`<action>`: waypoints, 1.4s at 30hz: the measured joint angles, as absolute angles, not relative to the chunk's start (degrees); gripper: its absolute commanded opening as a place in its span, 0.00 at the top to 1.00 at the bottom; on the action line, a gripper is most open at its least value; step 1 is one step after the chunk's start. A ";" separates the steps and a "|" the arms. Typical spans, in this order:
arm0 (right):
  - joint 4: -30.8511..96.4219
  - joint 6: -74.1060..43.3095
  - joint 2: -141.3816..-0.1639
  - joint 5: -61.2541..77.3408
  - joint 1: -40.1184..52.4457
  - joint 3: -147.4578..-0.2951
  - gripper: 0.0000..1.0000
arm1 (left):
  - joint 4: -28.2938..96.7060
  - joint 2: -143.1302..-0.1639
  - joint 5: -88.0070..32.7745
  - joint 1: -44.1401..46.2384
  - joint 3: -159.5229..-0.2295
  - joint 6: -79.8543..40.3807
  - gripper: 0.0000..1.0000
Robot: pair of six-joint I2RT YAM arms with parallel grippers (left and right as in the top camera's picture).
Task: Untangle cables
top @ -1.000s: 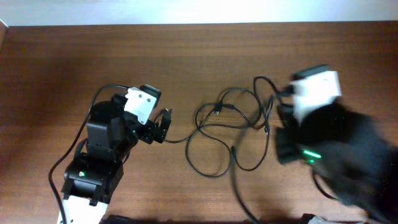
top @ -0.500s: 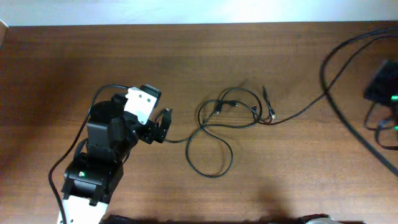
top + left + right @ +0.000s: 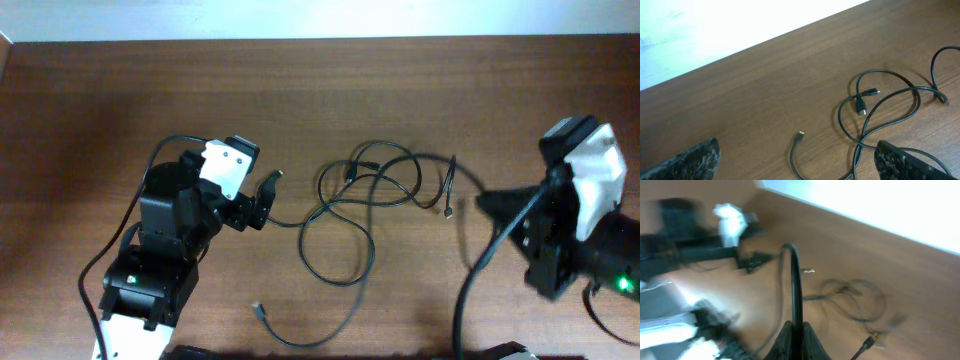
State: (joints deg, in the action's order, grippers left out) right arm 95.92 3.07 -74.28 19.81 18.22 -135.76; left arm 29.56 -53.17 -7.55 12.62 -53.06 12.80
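Observation:
Several thin black cables (image 3: 360,195) lie looped together at the table's middle; they also show in the left wrist view (image 3: 880,107). One loose plug end (image 3: 258,307) lies near the front, and another shows between my left fingers in the left wrist view (image 3: 800,134). Another plug (image 3: 447,211) hangs at the tangle's right. My left gripper (image 3: 268,194) (image 3: 800,162) is open and empty, just left of the tangle. My right gripper (image 3: 486,204) (image 3: 796,332) is shut on a black cable (image 3: 794,280), which rises from the jaws and arcs over. The right wrist view is blurred.
The left arm's base and its thick wires (image 3: 150,270) fill the front left. The right arm's body (image 3: 580,230) fills the right side. The table's far edge meets a white wall (image 3: 320,18).
My right arm has swung back in from the right edge towards the tangle, holding a cable. The tangle's right loops have shifted, and a plug end now lies at the front centre. My left arm stays put.

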 measured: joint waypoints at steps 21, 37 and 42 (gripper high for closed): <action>77.17 -14.59 -109.73 2.76 -44.47 -135.11 0.96 | 31.92 -53.25 -7.55 12.62 -53.06 12.80 0.01; 97.10 -6.76 -142.30 21.17 -50.92 -135.22 0.28 | 33.69 -53.25 -7.55 12.62 -53.06 12.84 0.01; 97.10 1.93 -135.57 36.69 -50.92 -141.16 0.24 | 33.85 -53.25 -7.55 12.62 -53.06 12.86 0.01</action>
State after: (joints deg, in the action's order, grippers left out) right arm 97.10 1.93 -135.57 36.69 -50.92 -141.16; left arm 33.85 -53.25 -7.55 12.62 -53.06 12.86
